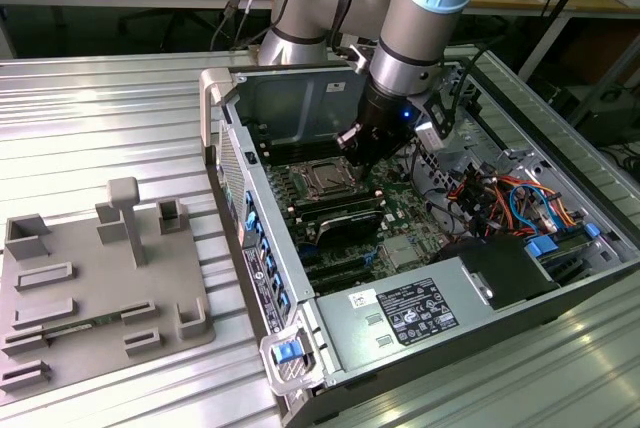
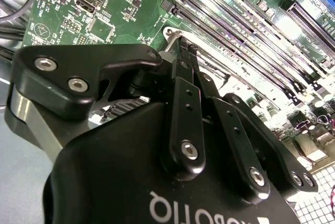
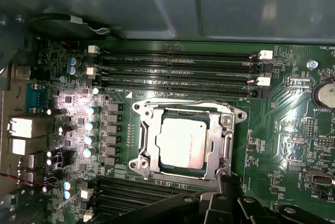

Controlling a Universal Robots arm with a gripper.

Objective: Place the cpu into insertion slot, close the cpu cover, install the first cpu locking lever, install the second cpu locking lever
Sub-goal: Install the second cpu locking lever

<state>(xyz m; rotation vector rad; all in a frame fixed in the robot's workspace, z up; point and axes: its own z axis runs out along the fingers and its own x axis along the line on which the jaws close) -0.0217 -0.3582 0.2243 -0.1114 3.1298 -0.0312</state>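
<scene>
The open computer case point(image 1: 420, 248) lies on the ribbed metal bench point(image 1: 100, 118), with a grey fixture tray point(image 1: 90, 288) near the bench's edge at the exterior view's left. Inside the case the green motherboard point(image 3: 282, 109) carries the insertion slot point(image 3: 144, 153), set between two banks of long black memory slots point(image 3: 178, 72).

The cpu point(image 3: 180, 143) already sits in the slot, its silver top showing through the square hole of the cpu cover point(image 3: 217, 135), which looks folded down over it. So seating the chip and closing the cover appear done. Whether either locking lever is latched I cannot tell.

The end effector point(image 2: 184, 46) hangs at one edge of the socket, fingertips drawn together with nothing visibly between them.
</scene>
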